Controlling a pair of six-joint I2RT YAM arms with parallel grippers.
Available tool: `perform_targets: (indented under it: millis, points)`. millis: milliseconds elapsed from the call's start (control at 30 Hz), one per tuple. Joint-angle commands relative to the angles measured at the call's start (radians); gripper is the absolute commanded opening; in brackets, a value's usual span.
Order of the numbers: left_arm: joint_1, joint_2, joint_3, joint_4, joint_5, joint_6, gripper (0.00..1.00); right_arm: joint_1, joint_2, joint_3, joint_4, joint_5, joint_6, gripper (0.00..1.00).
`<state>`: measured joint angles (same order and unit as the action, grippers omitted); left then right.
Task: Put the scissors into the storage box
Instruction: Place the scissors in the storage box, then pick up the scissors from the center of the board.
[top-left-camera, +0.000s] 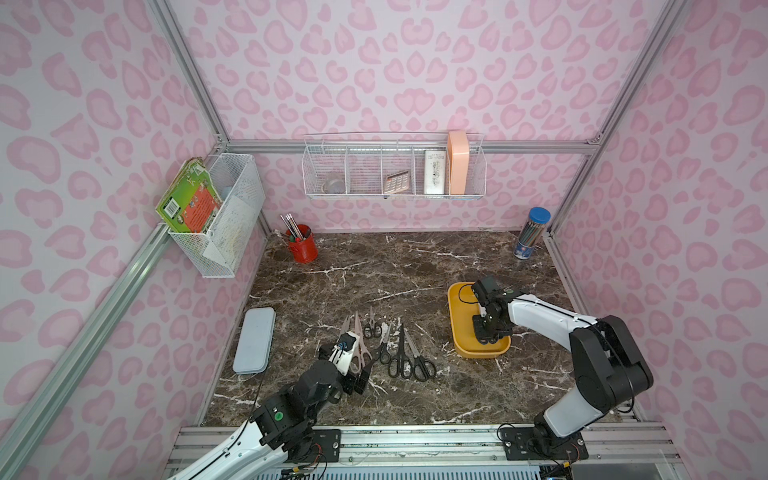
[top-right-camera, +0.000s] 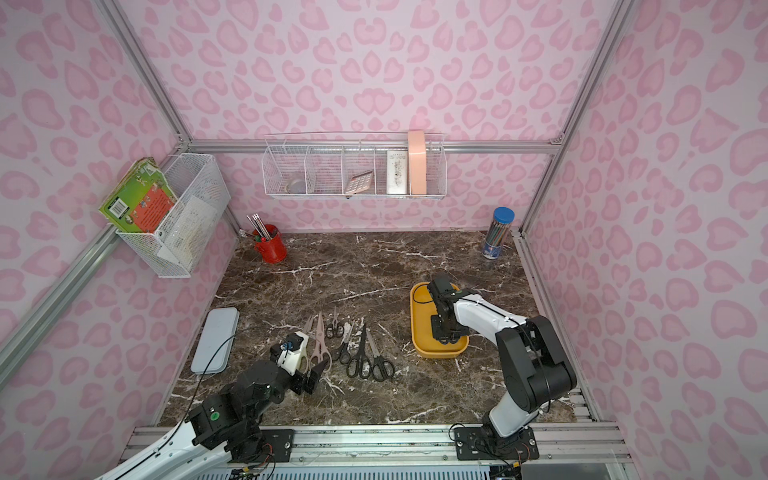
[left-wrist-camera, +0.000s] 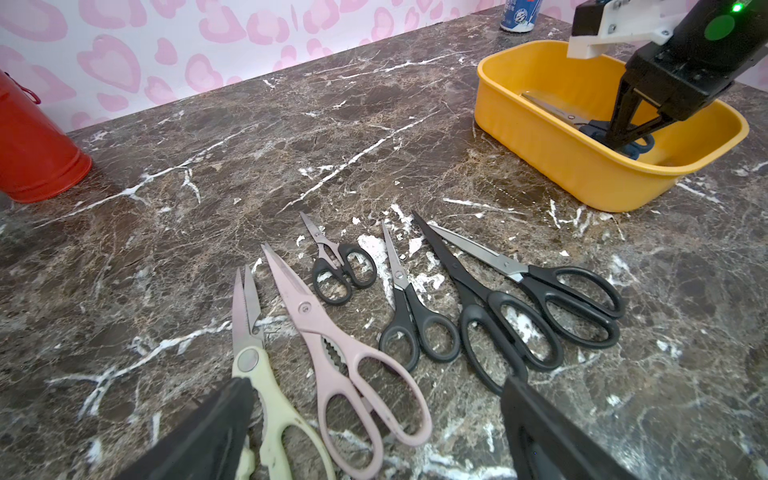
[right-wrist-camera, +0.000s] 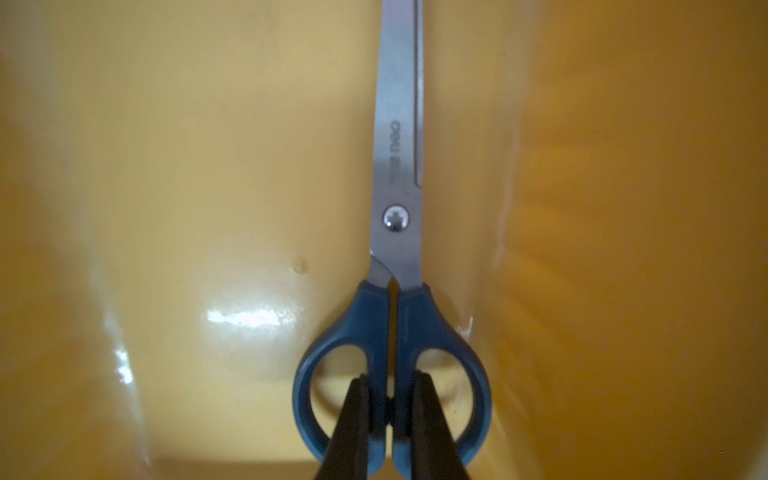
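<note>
Right claw (right-wrist-camera: 390, 409) was clamped tight on the inner handle bars of the blue scissors (right-wrist-camera: 398, 174), down inside the yellow box (left-wrist-camera: 582, 170), blades running lengthwise beside one long wall. Over to the left claw (left-wrist-camera: 378, 384): spread wide, holding nothing, hanging above the handles of the cream scissors (left-wrist-camera: 266, 399) and pink scissors (left-wrist-camera: 332, 345). Beside those, four black pairs (left-wrist-camera: 494, 316) lay in a row on the marble table (top-left-camera: 374, 274).

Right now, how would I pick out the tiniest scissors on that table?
On the brown marble table, six pairs of scissors lie in a row near the front. Between the pink pair and a mid-sized black pair lies the small black-handled pair, the shortest there.
</note>
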<state>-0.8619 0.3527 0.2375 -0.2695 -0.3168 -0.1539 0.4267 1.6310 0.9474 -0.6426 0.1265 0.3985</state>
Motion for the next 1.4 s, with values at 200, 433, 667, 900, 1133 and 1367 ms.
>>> perform_targets:
  millis: [200,433,667,900,1133,1367]
  points:
    - [0.001,-0.011,0.008,0.006,-0.019,-0.008,0.98,0.004,-0.029,0.081,-0.036,0.061,0.009,0.38]
    - [0.000,-0.018,0.010,0.000,-0.018,-0.009,0.97,0.167,-0.126,0.172,-0.001,-0.028,0.028,0.40]
    - [0.002,-0.034,0.007,-0.006,-0.028,-0.014,0.97,0.451,-0.106,0.096,0.158,-0.228,0.093,0.40]
    - [0.000,-0.026,0.004,0.007,0.010,-0.001,0.98,0.532,-0.006,0.068,0.173,-0.337,0.100,0.38]
    - [0.000,-0.020,0.002,0.024,0.080,0.029,0.99,0.607,0.027,0.078,0.117,-0.269,0.093,0.38]
    - [0.001,-0.021,0.001,0.018,0.076,0.025,0.99,0.607,0.048,0.069,0.084,-0.174,0.115,0.37]
